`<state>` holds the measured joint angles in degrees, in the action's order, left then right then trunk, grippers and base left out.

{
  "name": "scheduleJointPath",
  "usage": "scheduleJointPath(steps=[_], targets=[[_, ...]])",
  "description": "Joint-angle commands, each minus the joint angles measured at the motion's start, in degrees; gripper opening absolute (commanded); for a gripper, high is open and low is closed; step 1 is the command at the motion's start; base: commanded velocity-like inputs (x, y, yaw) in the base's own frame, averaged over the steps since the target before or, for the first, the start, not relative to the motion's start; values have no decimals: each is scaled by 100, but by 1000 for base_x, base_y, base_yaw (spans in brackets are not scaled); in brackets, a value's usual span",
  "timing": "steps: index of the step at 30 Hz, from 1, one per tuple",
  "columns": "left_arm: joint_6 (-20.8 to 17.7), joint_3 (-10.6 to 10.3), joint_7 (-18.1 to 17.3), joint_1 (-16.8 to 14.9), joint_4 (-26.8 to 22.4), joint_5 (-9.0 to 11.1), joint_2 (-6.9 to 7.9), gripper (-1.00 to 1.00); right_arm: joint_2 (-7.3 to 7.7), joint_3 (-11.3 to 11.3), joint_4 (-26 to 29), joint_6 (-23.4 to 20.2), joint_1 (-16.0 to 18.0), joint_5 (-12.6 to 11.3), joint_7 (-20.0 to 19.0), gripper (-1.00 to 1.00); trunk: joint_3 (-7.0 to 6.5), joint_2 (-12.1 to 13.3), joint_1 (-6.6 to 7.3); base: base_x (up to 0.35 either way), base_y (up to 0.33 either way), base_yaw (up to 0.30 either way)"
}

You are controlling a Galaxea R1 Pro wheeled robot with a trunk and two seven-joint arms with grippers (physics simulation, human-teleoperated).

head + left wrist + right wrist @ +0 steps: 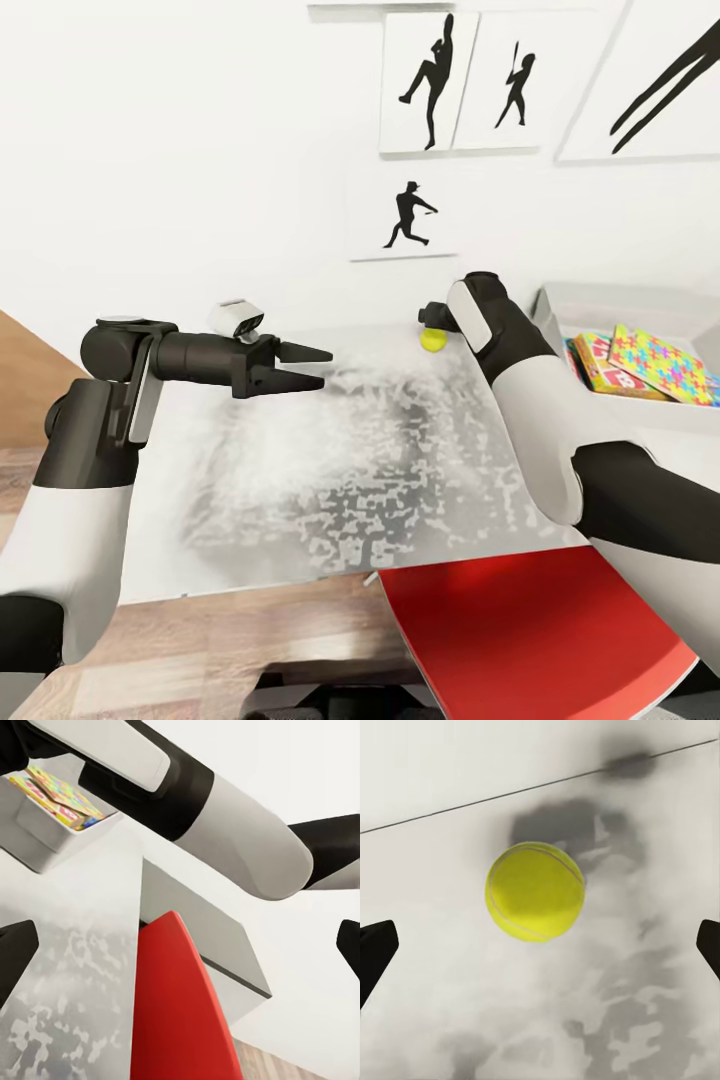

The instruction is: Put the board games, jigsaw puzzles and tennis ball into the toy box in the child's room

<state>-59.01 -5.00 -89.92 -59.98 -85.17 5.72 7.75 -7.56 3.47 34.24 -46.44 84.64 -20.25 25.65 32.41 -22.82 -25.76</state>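
Yellow tennis ball (535, 902) between wide-open right tool (540, 952) fingers, seemingly untouched.

tennis ball (535, 892): yellow-green, round, sitting on the table near the back wall.
table (330, 470): flat top, blotchy grey and white.
toy box (640, 300): pale grey, at the table's right end.
toys (645, 365): bright flat boxes lying inside the toy box.

The toy box (45, 832) holding colourful toys (60, 795) sits on the table (67, 975), beside a red surface (176, 1012).
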Motion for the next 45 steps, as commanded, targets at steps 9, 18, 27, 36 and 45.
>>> scheduleJointPath(steps=[9,18,27,36,45], targets=[[-51,7,-8,-5,0,17,25,100,-28,30,9,20,25,-50,54,100,92,-10,-3,0,0,0],[-49,16,-8,-5,0,17,9,100,-35,30,28,20,26,-49,54,100,176,-10,-3,0,0,0],[-42,11,-8,-5,0,17,0,100,-35,30,38,52,26,-42,57,100,260,-10,-3,0,0,0],[-25,10,-8,-5,0,17,10,100,-27,42,75,70,18,-40,61,100,344,-10,-3,0,0,0],[-23,-1,-8,-5,0,17,-2,100,-23,366,82,69,16,-47,56,100,428,-10,-3,0,0,0]])
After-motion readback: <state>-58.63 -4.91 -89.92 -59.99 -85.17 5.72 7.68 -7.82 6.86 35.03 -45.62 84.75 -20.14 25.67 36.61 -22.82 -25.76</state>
